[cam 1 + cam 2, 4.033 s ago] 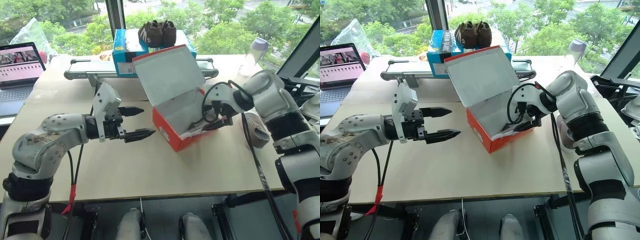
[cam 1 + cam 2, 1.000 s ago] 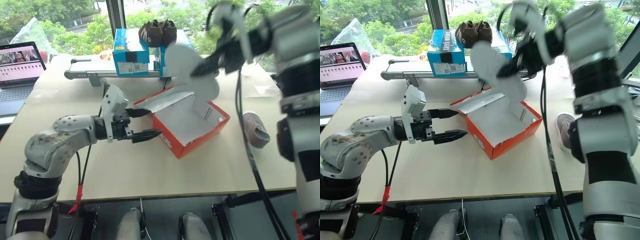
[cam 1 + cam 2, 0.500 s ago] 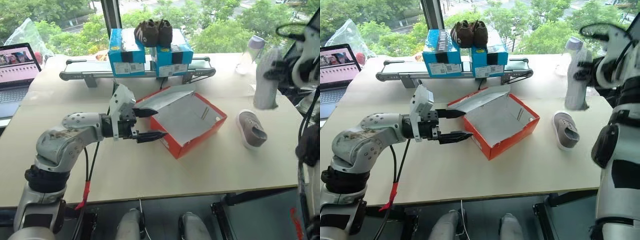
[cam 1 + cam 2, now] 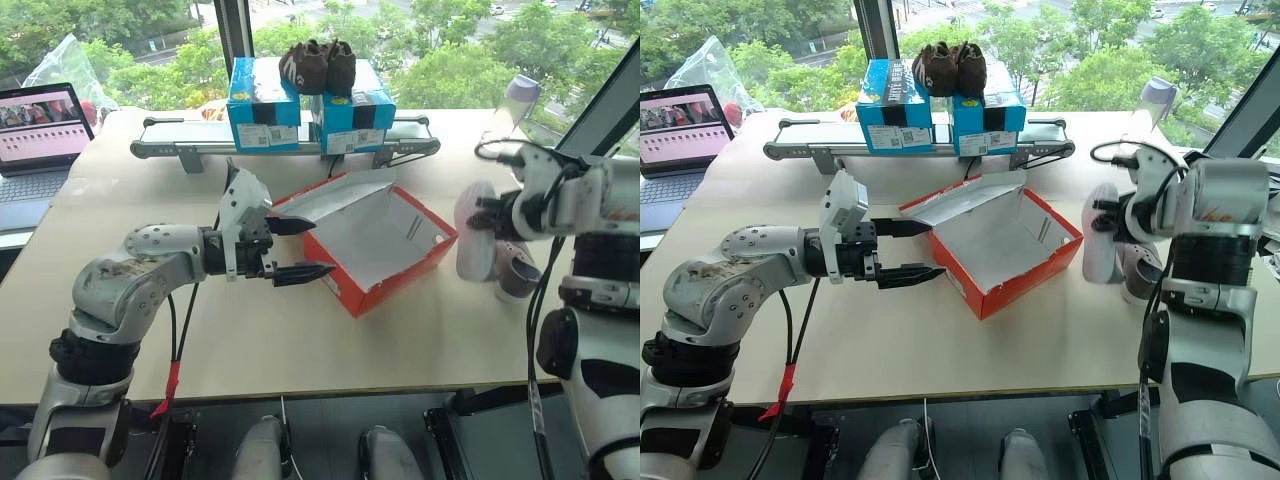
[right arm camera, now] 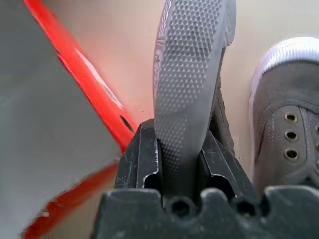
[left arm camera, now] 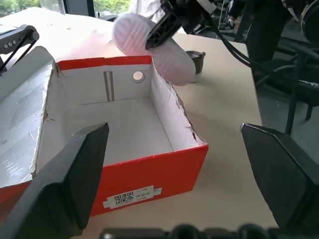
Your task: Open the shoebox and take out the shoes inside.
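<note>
Shoebox, of red-orange cardboard with a white inside, is seen lying open in the middle of the pale wooden surface, its hinged lid folded back and its interior empty. The opening step is judged done. One grey-taupe slip-on sneaker with a white sole has been set on the surface just right of the box. The second grey-taupe sneaker is gripped by its sole in the closed right hand, held toe-down between the box and the resting shoe, apparently just above the surface. Only its release is judged to remain. The left hand is held spread open near the box's left corner, gripping nothing.
</note>
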